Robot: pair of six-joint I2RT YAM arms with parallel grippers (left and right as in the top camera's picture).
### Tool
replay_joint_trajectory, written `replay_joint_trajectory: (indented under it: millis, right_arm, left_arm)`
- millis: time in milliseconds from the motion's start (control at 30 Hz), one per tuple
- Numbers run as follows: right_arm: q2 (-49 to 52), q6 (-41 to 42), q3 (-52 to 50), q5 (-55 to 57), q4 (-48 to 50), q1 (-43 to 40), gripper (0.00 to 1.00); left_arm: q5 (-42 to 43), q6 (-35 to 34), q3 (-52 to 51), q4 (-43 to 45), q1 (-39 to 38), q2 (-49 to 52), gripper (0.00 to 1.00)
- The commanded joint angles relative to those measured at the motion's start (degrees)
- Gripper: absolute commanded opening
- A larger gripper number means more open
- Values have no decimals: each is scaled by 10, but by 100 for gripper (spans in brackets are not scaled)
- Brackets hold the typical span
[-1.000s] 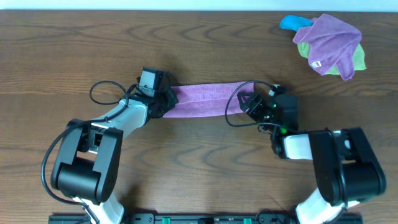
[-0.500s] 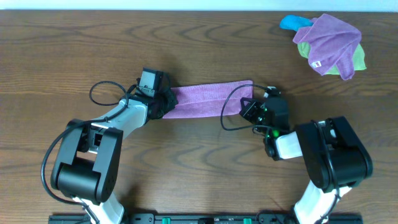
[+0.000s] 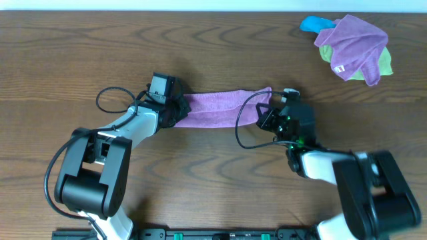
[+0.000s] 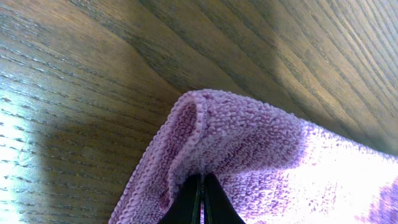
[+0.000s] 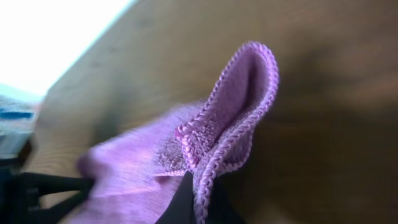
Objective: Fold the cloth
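Centre frame: the light-purple cloth (image 3: 220, 108) lies as a folded strip on the tabletop (image 3: 213, 40). The left claw (image 3: 177, 111) pinches its left end; the right claw (image 3: 265, 115) pinches its right end.

Robot test bench, apparently in a laboratory. The left arm (image 3: 93, 167) and right arm (image 3: 367, 193), black and white with loose cables (image 3: 110, 100), rise beside a black rail (image 3: 220, 235) at the near edge of a wood-grain table (image 3: 213, 40). A heap of coloured cloths (image 3: 353, 43) lies at its far right corner
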Motion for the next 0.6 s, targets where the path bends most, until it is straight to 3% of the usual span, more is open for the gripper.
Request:
replay_joint_trajectory:
  millis: [0,333,567]
  right_arm:
    - [-53,-30,-1,5,-25,12,2]
    - [-95,-41,40,6,-70,60,2]
    - [-79,-97,138,31,-195,116,1]
  left_arm:
    - [3,10,6,-4,-1,4,6]
    - [13,10,6,-4,-1,4,5]
    - [13,10,6,-1,-1,4,6]
